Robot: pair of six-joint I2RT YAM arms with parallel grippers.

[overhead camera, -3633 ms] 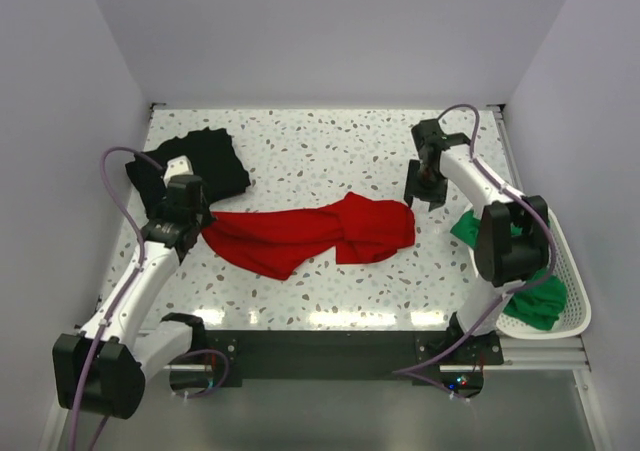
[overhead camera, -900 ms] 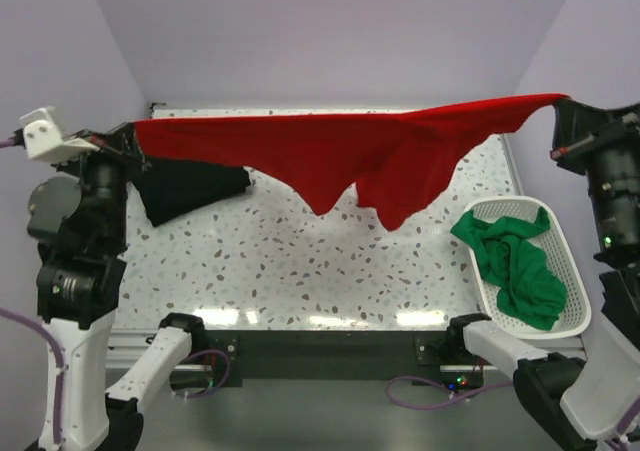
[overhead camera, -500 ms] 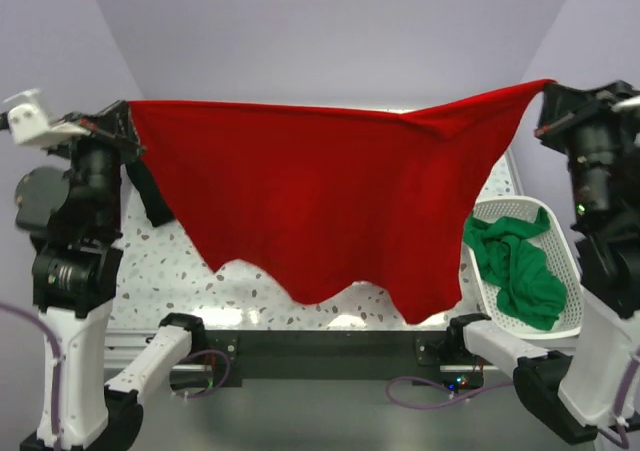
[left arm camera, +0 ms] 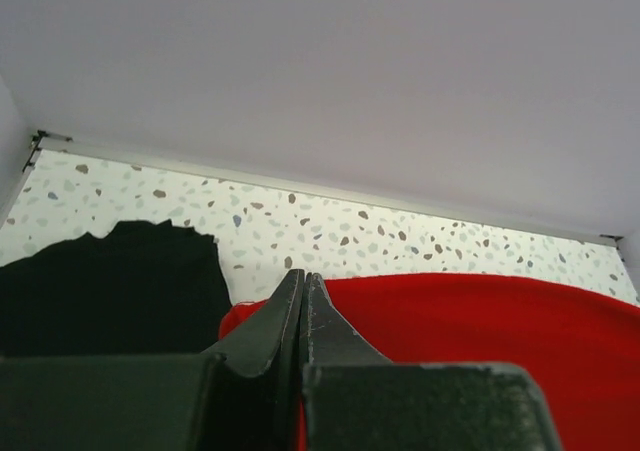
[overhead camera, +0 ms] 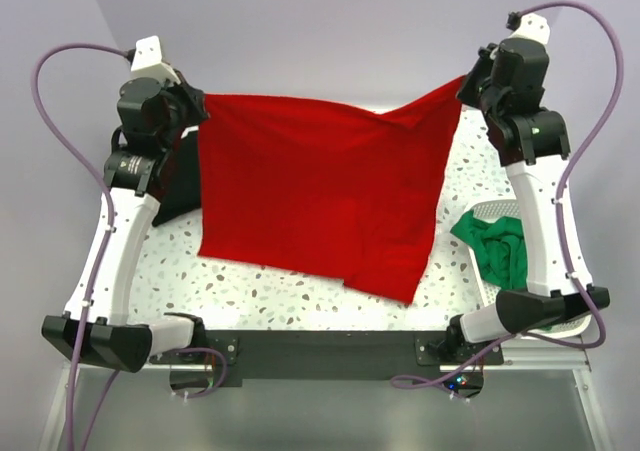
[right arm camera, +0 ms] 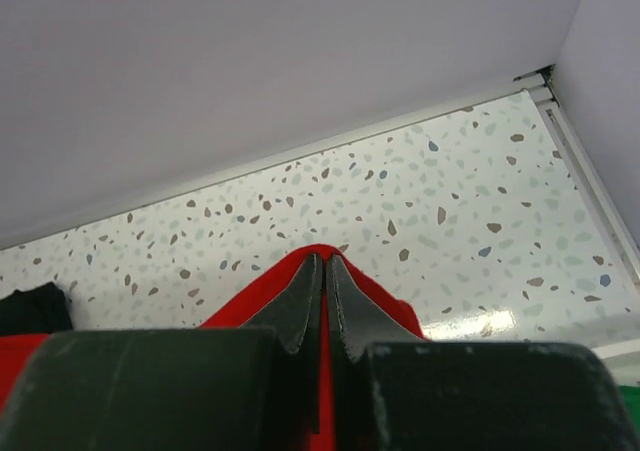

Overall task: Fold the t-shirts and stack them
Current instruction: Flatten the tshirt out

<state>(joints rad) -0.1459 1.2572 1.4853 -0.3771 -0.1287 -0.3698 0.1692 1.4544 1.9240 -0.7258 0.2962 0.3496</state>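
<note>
Our left gripper (overhead camera: 197,111) and right gripper (overhead camera: 463,89) each clamp an upper corner of the red t-shirt (overhead camera: 320,196), which hangs spread between them.

Robotics lab cell here: plain lilac walls (overhead camera: 330,31) box a speckled table (overhead camera: 265,289), arms (overhead camera: 120,241) bolted to its rail (overhead camera: 320,356).

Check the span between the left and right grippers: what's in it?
The red t-shirt hangs spread between them, with the left gripper shut on one top corner and the right gripper on the other. The top external view shows it.
</note>
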